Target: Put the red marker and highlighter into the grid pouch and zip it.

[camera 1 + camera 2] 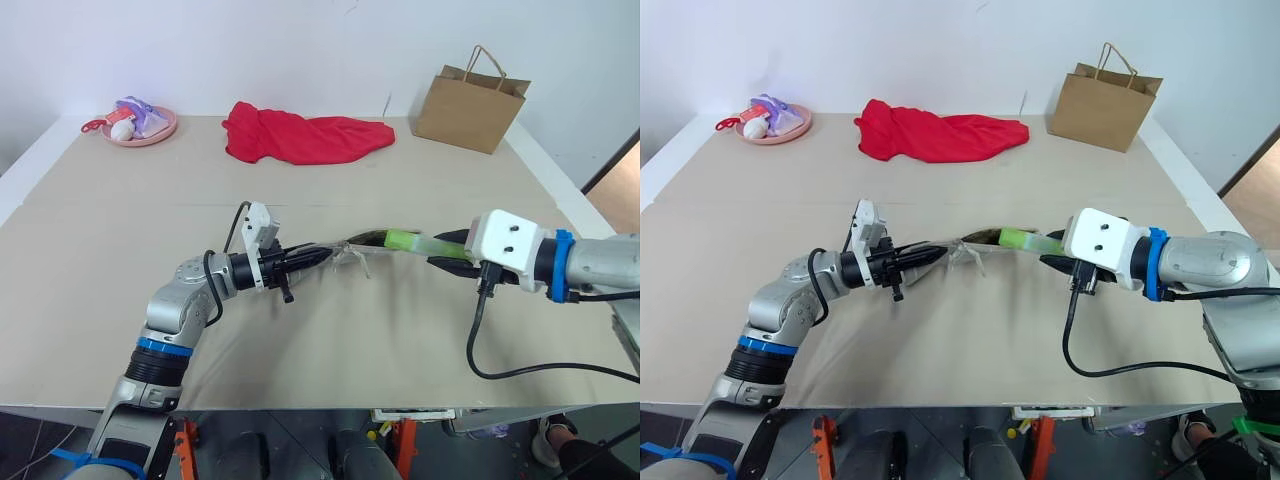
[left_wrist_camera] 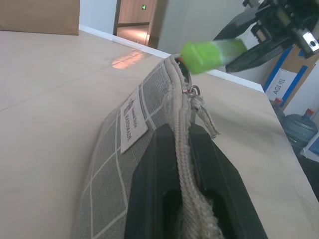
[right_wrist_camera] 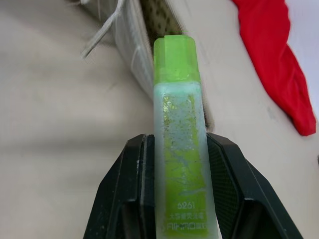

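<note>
Now the grid pouch (image 2: 129, 149) serves as the landmark: it is lifted off the table, its zipper edge pinched between the pressed-together fingers of the left gripper (image 1: 318, 259), which points toward the robot's right. Just beyond the pouch's open end, the right gripper (image 3: 175, 174) is clamped on the highlighter (image 3: 178, 129), the bright green end leading and nearly at the mouth. The red marker cannot be made out; whether it already lies inside the pouch cannot be told. To do this insertion well, I would line the highlighter's long axis up with the slit, slide it along the zipper line instead of across it, and let go only once most of the barrel is past the teeth, while the left gripper keeps the edge taut. The dangling zipper pull (image 2: 202, 107) hangs beside the mouth and could snag. The highlighter's barrel carries small print that looks like "5261"; the pouch's white label (image 2: 132, 118) has wording too small to read.
</note>
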{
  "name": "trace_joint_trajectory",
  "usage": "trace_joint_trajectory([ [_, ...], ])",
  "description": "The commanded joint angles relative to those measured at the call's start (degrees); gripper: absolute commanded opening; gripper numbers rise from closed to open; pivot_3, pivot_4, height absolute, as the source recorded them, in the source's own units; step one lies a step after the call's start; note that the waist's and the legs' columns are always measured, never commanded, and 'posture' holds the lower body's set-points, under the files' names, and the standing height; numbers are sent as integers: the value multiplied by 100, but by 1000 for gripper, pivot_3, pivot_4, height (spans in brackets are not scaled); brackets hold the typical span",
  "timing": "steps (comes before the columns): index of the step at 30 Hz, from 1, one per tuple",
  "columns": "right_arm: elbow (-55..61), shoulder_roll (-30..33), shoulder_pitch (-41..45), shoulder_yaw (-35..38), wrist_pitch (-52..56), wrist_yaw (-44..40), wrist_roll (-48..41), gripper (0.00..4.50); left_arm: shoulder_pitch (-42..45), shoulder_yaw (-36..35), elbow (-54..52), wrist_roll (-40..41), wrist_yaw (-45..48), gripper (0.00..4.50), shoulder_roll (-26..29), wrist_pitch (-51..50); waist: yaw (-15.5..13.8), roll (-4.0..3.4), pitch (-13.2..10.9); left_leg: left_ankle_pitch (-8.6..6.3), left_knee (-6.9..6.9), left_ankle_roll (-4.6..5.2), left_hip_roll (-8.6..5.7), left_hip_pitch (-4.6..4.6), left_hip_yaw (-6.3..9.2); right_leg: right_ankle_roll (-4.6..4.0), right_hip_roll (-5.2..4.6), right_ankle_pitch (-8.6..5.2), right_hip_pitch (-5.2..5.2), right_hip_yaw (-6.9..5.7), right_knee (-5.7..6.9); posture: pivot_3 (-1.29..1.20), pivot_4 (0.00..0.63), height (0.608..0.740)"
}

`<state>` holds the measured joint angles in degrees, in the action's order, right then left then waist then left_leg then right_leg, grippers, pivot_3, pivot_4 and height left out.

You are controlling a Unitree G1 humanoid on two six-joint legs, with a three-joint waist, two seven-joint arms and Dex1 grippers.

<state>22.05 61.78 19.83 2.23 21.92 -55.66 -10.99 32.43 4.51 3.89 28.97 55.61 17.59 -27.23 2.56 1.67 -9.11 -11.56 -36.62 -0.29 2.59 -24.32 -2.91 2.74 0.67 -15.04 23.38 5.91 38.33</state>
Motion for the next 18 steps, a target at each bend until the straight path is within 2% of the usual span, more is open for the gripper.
trace_joint_trajectory([
  [1,-100,-30,252,-215,-300,-87,239,1069,84,-30,-122,-12,57,0,51,92,0,0,0,0,0,0,0,0,0,-1,0,1,0,0,0,0,150,740],
  [10,-788,-459,1008,-892,-810,-296,618,1069,123,-25,-85,-43,82,0,65,114,-3,0,0,0,0,0,-1,-1,-2,-18,-1,11,1,2,0,0,150,740],
  [15,-878,-539,1140,-393,-571,-441,97,1069,34,-56,-186,-55,54,0,109,96,-15,0,0,0,0,0,-3,-5,0,-27,-3,15,1,-3,0,0,150,740],
  [18,-965,-451,1119,-277,-555,-470,88,1069,1,-47,-216,-52,59,0,130,88,-16,0,0,-1,0,0,-3,-6,1,-28,-6,15,0,-3,0,0,150,740],
])
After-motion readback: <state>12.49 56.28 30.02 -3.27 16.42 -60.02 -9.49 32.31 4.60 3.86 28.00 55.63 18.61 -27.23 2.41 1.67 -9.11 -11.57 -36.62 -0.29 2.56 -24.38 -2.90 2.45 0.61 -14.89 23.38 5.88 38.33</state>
